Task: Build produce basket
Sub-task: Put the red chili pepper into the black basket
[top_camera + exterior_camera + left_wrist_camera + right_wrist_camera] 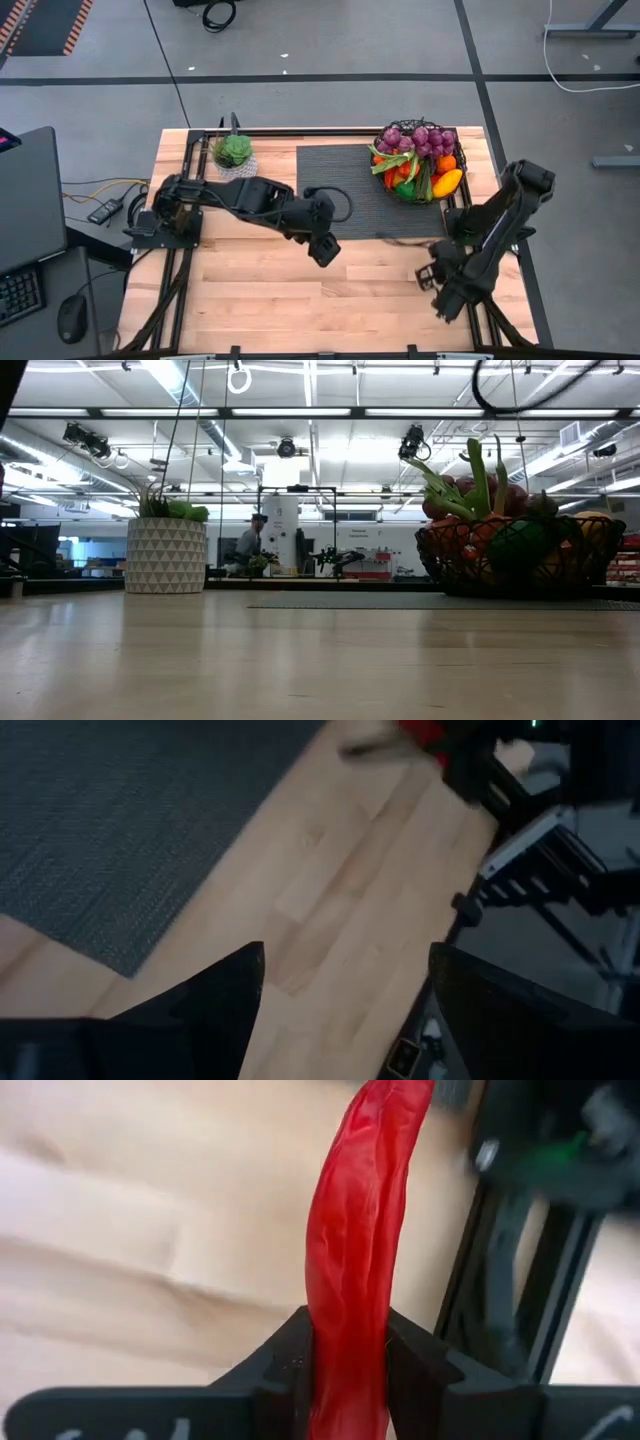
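The dark wire basket (415,162) stands on the grey mat near the table's far right corner. It is heaped with produce: purple grapes, a leek, orange and yellow pieces. In the low view the basket (520,555) rests on its base. My right gripper (350,1350) is shut on a red chilli (360,1230). It hangs low over the bare wood by the table's right edge (428,275), nearer than the basket. My left gripper (345,955) is open over the table's middle (325,250), touching nothing. My right gripper pinches the red chilli between its two fingers at a point along its body (350,1325). The fingers lie across the chilli. Its long free end (385,1110) sticks out ahead of the fingertips, above the wood. Whether it touches the table cannot be told.
A small white-patterned pot with a green plant (232,152) stands near the far left corner. The grey mat (340,190) covers the far middle. Bare wood (260,290) fills the near half. Black arm frames line both side edges.
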You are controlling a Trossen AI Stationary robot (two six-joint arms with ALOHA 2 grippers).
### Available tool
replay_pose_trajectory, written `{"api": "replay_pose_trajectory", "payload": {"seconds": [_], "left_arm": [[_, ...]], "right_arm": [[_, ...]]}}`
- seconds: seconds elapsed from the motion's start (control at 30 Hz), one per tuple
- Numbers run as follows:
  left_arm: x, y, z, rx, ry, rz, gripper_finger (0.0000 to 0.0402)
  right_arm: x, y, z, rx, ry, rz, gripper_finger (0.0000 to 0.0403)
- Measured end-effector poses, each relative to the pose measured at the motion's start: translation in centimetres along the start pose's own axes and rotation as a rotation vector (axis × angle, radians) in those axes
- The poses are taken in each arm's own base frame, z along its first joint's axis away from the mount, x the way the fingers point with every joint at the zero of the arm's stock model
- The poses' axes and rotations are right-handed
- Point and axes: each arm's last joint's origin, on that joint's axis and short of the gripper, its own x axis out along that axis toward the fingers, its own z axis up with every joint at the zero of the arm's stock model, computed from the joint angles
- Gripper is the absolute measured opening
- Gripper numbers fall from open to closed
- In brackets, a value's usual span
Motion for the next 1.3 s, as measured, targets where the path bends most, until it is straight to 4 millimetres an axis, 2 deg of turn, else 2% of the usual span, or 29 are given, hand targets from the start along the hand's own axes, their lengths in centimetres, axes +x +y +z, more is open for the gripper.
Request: {"api": "replay_pose_trajectory", "payload": {"seconds": [0.13, 0.27, 0.33, 0.43, 0.67, 1.07, 1.3], "left_arm": [[0.2, 0.8, 0.9, 0.055, 0.077, -0.058, 0.0290], [-0.3, 1.8, 0.7, 0.139, 0.166, -0.043, 0.0290], [-0.6, 2.3, 0.8, 0.190, 0.178, -0.023, 0.0290], [-0.7, 3.1, 1.2, 0.229, 0.193, 0.004, 0.0286], [-1.6, 5.2, 3.4, 0.259, 0.138, 0.017, 0.0241], [-6.3, 10.0, 7.3, 0.313, -0.051, 0.027, 0.0133], [-8.4, 12.2, 8.5, 0.293, -0.128, 0.051, 0.0093]], "right_arm": [[-3.1, -1.0, 3.5, 0.084, -0.060, 0.100, 0.0109], [-6.2, -2.6, 7.8, 0.169, -0.135, 0.211, 0.0110], [-7.0, -3.5, 10.0, 0.201, -0.182, 0.323, 0.0110], [-7.6, -4.8, 12.4, 0.313, -0.224, 0.399, 0.0110], [-7.3, -6.5, 16.0, 0.484, -0.288, 0.425, 0.0110], [-6.1, -6.0, 19.7, 0.689, -0.341, 0.265, 0.0110], [-5.4, -5.4, 21.2, 0.774, -0.360, 0.181, 0.0110]]}}
